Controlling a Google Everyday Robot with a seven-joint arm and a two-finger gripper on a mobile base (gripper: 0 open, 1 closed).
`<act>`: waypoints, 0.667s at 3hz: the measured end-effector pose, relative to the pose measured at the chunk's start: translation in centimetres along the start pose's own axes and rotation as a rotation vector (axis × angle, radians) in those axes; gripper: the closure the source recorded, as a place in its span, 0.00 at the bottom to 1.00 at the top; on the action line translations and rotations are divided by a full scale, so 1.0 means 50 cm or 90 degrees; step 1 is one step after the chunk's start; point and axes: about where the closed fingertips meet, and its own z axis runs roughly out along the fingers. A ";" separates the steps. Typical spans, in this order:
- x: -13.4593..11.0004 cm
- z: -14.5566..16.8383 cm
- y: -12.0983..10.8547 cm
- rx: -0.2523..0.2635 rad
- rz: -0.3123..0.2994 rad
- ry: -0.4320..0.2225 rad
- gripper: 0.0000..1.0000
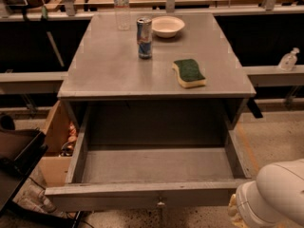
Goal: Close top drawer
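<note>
The top drawer stands pulled out from under the grey table top, its long grey box interior empty. Its flat front panel is nearest the camera, with a small round knob at its centre. A white rounded part of my arm fills the lower right corner, just right of the panel's right end. The gripper's pale fingers are in view at its left edge, next to the panel. The lower drawers are hidden.
On the table top stand a can, a white bowl, a clear bottle and a green-and-yellow sponge. An open cardboard box and a black bin are at left. A dispenser bottle stands on the right ledge.
</note>
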 end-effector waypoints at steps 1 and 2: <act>-0.021 0.029 -0.053 0.010 0.002 -0.027 1.00; -0.042 0.049 -0.099 0.021 0.001 -0.049 1.00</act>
